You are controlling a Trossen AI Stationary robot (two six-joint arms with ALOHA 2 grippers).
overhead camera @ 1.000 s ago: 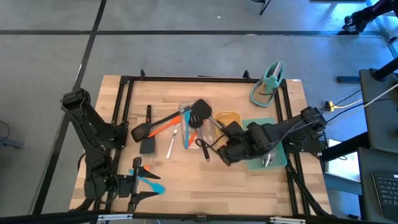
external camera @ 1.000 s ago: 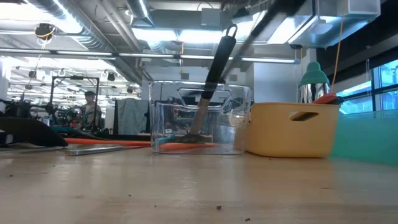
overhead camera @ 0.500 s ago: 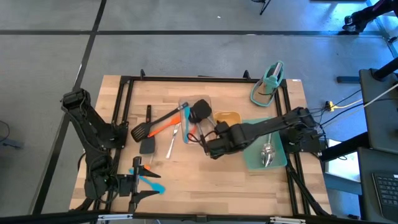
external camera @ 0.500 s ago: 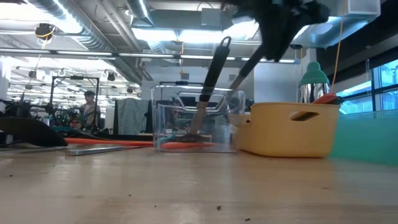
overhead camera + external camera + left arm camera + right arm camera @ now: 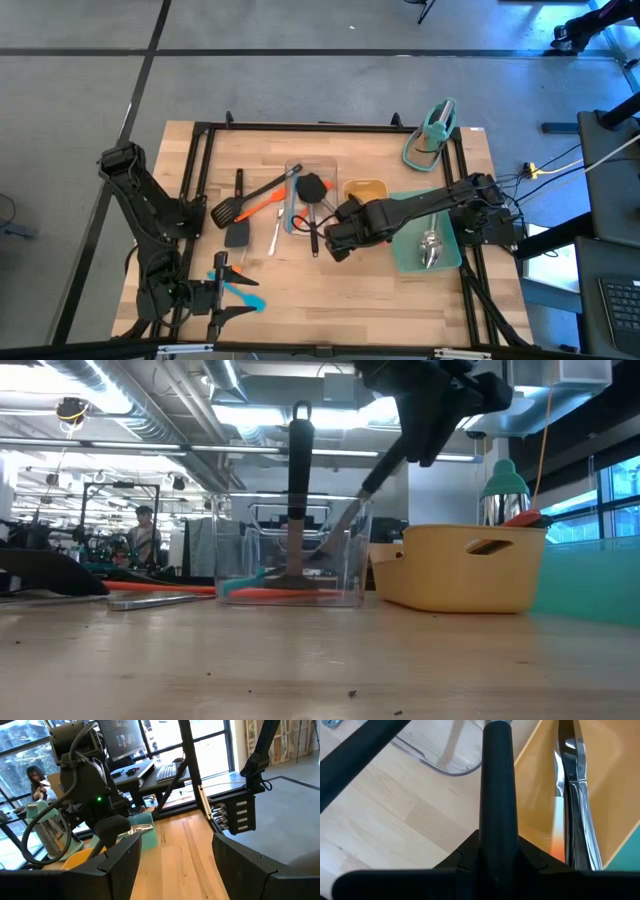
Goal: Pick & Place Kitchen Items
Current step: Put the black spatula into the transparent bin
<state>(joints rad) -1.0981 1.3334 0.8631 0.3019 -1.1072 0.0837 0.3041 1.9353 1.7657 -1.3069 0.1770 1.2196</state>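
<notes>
Right gripper (image 5: 328,243) sits near table centre, just in front of the clear tray (image 5: 296,222), fingers pinched on the black handle (image 5: 496,795) of a utensil; the handle runs up from the jaws toward the tray. In the low view that shaft (image 5: 372,482) slants down from the gripper into the tray, its working end inside or at the rim, exact contact hard to tell. A second black-handled utensil (image 5: 299,490) stands nearly upright in the same tray, with an orange spatula (image 5: 290,593) lying flat on the tray floor.

Handling guess: the held piece looks rigid, light, smooth plastic handle, so it could twist in a narrow pinch. A grip further along the shaft toward the head would likely tip less than a hold at the tail end. The clear tray looks light and may slide if the utensil pushes its wall.

Yellow tray (image 5: 365,190) beside it holds table knives (image 5: 572,785). More utensils lie left of the tray: a black slotted turner (image 5: 245,200) and a steel fork (image 5: 277,228).

Left gripper (image 5: 170,865) is parked at the table's front-left corner, fingers spread, empty.
</notes>
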